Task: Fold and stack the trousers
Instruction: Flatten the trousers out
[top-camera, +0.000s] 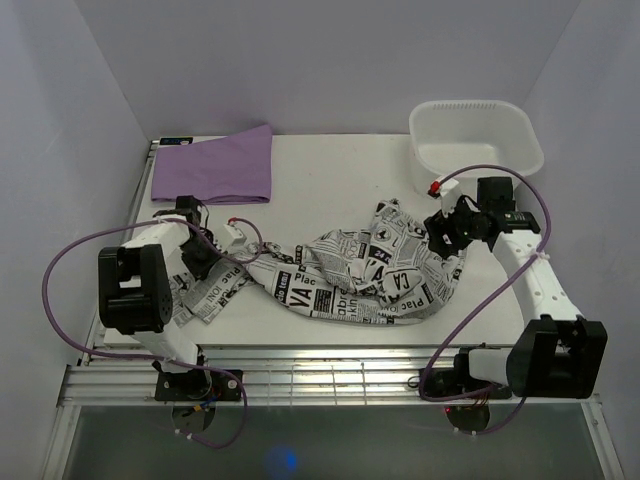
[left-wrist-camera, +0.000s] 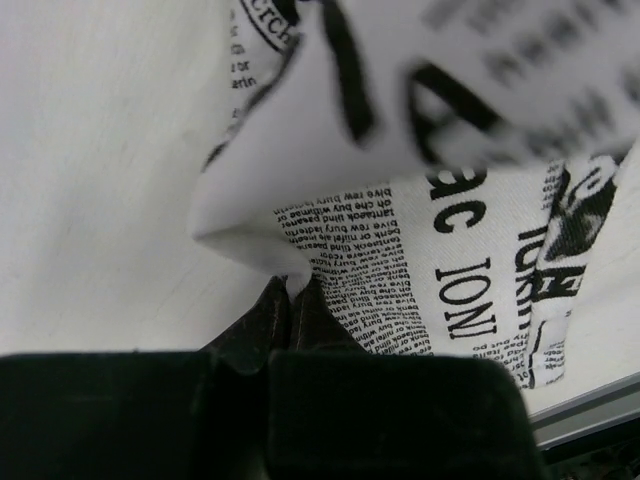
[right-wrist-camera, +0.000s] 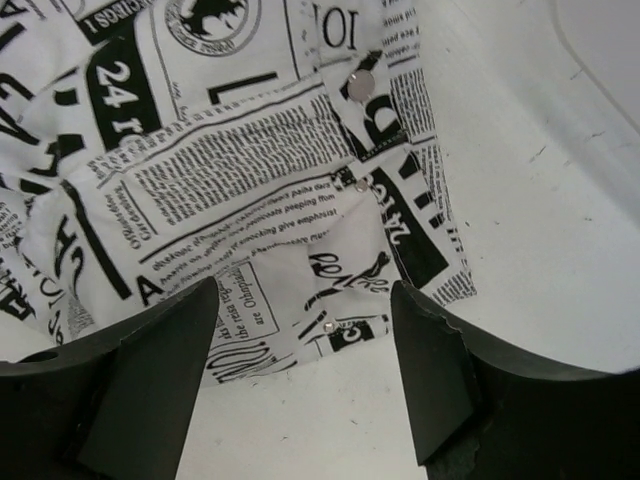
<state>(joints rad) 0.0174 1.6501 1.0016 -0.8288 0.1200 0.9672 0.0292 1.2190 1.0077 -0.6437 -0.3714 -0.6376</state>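
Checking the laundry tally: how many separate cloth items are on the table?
2: the printed trousers sprawled across the middle, and a folded purple cloth at the far left. More could hide beneath.

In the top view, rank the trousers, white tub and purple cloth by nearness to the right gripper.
1. trousers, right beneath the right gripper.
2. white tub, just behind it, far right.
3. purple cloth, far-left corner.

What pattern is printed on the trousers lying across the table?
The trousers are white with black newspaper print; clearest in the right wrist view.
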